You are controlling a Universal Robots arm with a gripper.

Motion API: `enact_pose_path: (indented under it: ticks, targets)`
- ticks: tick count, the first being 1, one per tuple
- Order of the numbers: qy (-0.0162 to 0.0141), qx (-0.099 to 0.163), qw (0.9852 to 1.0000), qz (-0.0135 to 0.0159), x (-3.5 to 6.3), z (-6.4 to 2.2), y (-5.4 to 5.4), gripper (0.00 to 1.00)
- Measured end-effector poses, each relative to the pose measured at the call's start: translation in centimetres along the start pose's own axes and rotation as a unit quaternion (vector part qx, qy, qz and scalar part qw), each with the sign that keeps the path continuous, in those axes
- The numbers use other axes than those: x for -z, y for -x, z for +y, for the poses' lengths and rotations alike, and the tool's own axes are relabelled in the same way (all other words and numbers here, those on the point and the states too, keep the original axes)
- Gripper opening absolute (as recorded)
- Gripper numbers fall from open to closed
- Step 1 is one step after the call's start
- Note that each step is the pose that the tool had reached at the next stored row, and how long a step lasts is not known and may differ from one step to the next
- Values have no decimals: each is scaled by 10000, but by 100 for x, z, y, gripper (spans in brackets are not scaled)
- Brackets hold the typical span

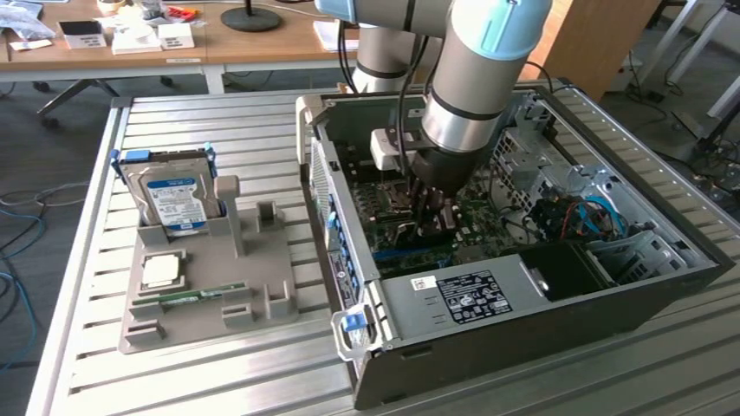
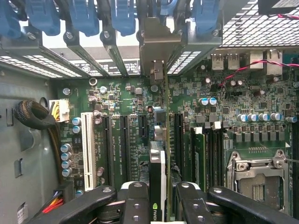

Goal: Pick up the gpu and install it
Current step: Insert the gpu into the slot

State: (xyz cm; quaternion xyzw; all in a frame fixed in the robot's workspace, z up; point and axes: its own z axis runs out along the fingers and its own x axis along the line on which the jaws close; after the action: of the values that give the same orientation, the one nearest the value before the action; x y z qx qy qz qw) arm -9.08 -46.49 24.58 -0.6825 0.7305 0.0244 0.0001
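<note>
- While clamped edge-on in the gripper [image 2: 158, 198], with fingers [image 2: 135, 200] pressed to both faces, the gpu [image 2: 157, 172] hangs over the motherboard [image 2: 121, 98] inside the computer case [image 1: 647, 286], bracket up at the rear slot covers [image 2: 117, 18].
- Could snag or miss: card edge looks near the long dark slot [image 2: 178, 140], alignment hard to judge; a tilt risks scraping nearby components.
- Counted: one gpu, one hard drive [image 1: 173, 195], one memory stick [image 1: 191, 297] on the grey holder [image 1: 208, 321], roughly five blue latches.
</note>
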Motion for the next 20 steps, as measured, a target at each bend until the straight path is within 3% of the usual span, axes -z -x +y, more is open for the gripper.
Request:
enact_pose_path:
  ticks: [20]
  targets:
    - [0, 0, 10000, 0, -43, 10, -1, 27]
